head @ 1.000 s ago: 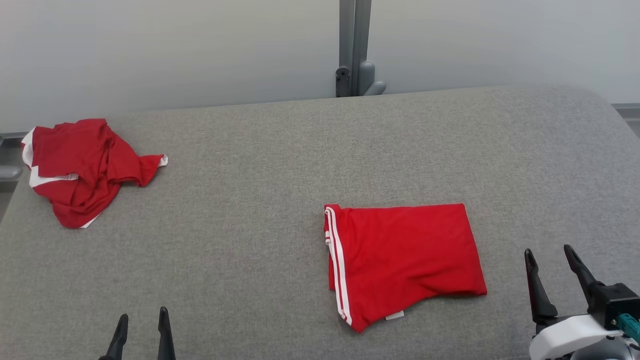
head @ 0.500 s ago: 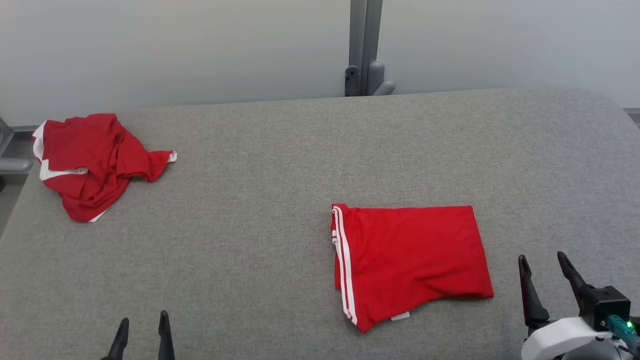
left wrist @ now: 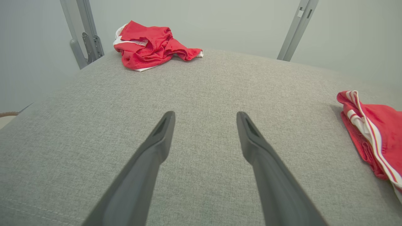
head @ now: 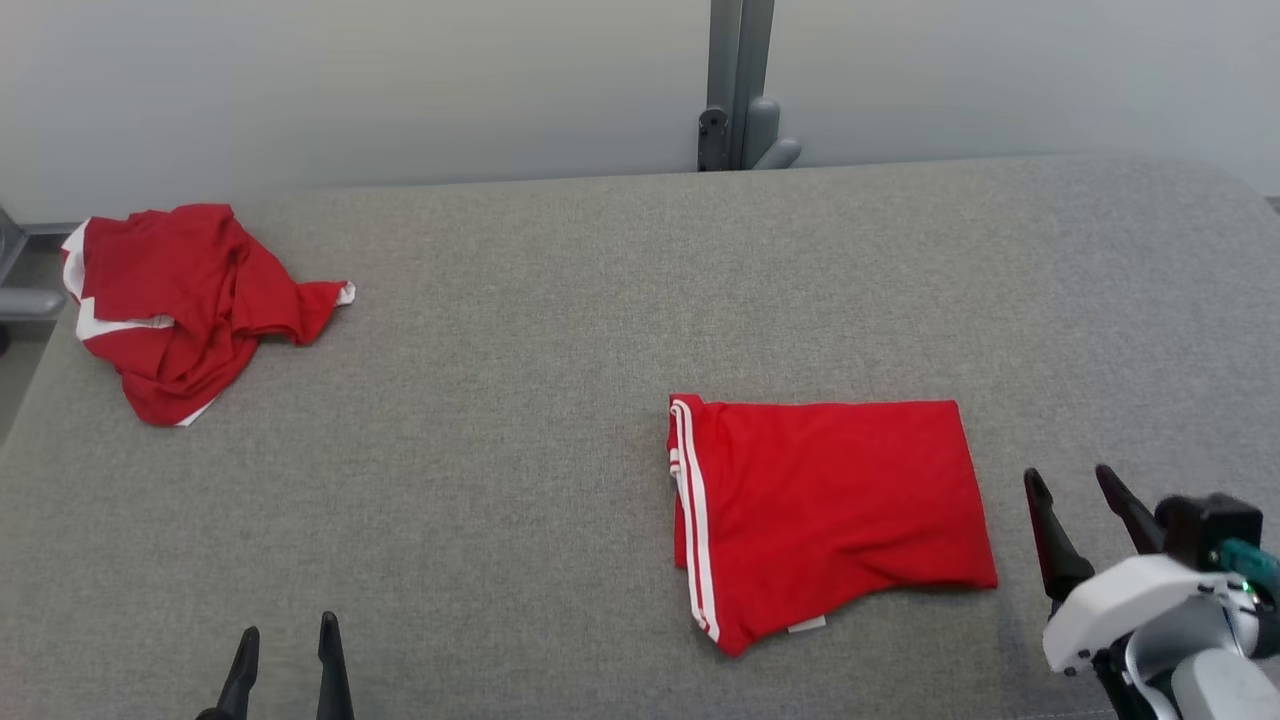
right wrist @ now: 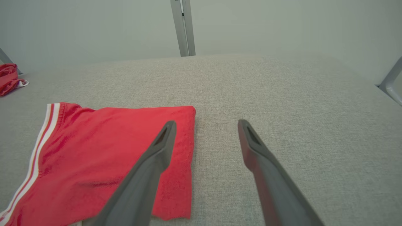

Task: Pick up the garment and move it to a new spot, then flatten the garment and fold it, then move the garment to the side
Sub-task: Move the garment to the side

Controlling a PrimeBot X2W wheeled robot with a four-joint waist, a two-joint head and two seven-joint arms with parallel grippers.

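Note:
A folded red garment (head: pixel 830 510) with white side stripes lies flat on the grey padded table (head: pixel 520 400), right of centre. It also appears as the folded garment (right wrist: pixel 103 150) in the right wrist view and as its striped edge (left wrist: pixel 373 135) in the left wrist view. A crumpled red and white garment (head: pixel 180 300) lies at the far left back corner, seen again as the heap (left wrist: pixel 147 47). My right gripper (head: pixel 1068 473) stands open just right of the folded garment's right edge, its left finger over that edge in the right wrist view (right wrist: pixel 207 122). My left gripper (head: pixel 286 625) is open at the front left, over bare cloth (left wrist: pixel 205 114).
A grey metal post (head: pixel 738 90) rises behind the table's far edge against a pale wall. Another metal bracket (head: pixel 15 290) sits by the left edge near the crumpled heap. Bare table surface lies between the two garments.
The head camera has shifted, sliding the whole picture slightly right. My right gripper has lowered and come closer to the folded garment's right edge. The left gripper has stayed put.

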